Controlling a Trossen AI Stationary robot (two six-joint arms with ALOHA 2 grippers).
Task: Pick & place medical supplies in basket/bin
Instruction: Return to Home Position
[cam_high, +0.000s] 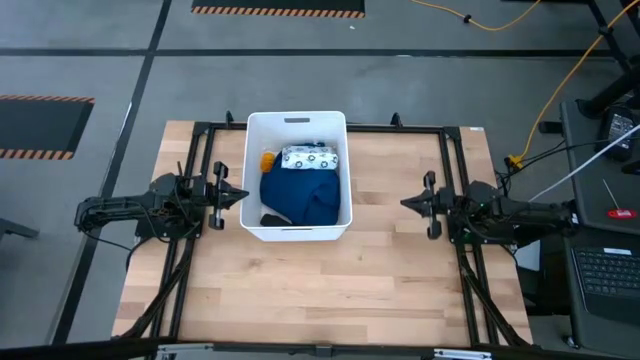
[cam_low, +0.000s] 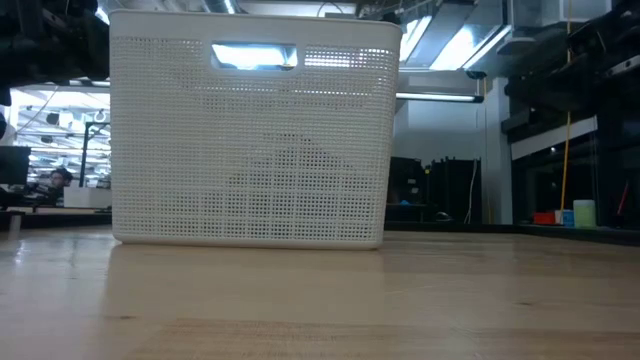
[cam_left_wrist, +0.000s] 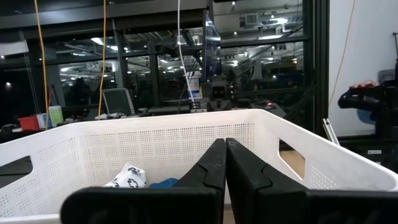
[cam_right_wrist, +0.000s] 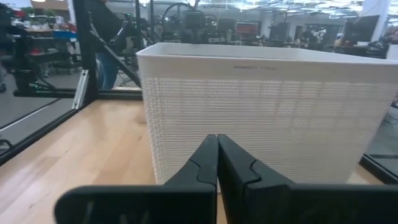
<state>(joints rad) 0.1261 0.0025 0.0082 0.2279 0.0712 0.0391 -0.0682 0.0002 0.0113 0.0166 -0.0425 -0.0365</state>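
Jaws pressed together on both sides, nothing held. Left gripper sits just beside the bin's left wall; right gripper is further off on the table, pointing at the opposite wall.

All four items are in the bin: blue cloth fills the middle, orange bottle and dotted packet at the handle end, black oblong at the other end.

For homing we'd pull each arm straight back from the bin before lifting. The left tip looks close enough to nudge the wall.

Bin's long axis runs crosswise to the line between the arms. The packet lies across its width.
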